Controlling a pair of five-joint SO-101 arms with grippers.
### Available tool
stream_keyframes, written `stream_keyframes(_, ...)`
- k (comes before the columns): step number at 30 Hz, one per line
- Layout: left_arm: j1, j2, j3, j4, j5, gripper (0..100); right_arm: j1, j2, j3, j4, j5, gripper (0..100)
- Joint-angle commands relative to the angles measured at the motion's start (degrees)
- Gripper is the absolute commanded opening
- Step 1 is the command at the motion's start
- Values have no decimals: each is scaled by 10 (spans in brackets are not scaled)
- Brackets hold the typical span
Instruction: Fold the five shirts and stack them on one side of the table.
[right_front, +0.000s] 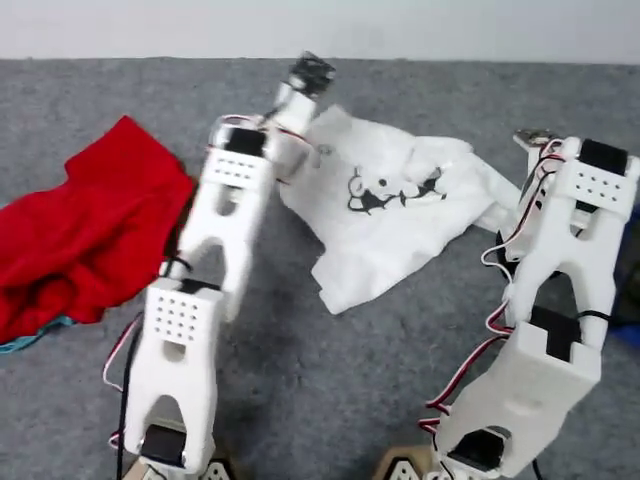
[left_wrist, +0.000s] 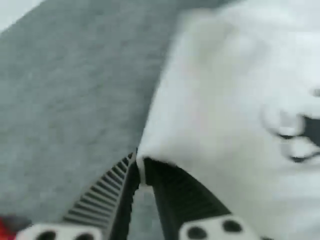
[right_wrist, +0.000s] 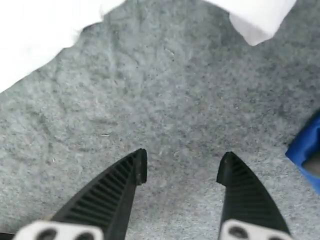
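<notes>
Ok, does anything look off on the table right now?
Nothing damaged. The white shirt lies crumpled, not flat, one edge pinched in the left tool; the red shirt sits heaped, unfolded, off to the left.

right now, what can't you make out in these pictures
- The red shirt: cut off by the high view's edge, so its full shape is unknown.
- The teal cloth: mostly buried under the red shirt, high view.
- The blue cloth: cut off by the right wrist view's edge; it may or may not be a shirt.
- The white shirt: one corner is behind the left arm in the high view; its print is blurred in the left wrist view.
</notes>
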Motion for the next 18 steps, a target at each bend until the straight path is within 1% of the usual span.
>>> stream_keyframes(1,-47,-7,-5,-37,0,36,-5,-35,11,25,-4,242)
stream_keyframes(2,-58,-7,3,-42,13,65,-6,-36,21,25,-4,242)
stream_keyframes(5,-83,-7,16,-34,80,193,-19,-36,57,24,-3,243)
stream_keyframes(7,-87,-8,14,3,116,250,-40,-38,76,24,-3,243)
stream_keyframes(11,-86,-13,-7,90,135,278,-114,-73,81,24,-2,243)
stream_keyframes(15,-105,-13,-72,166,137,278,-233,-111,84,23,22,244)
stream_keyframes(18,-129,-13,-127,238,135,276,-316,-107,84,22,24,244)
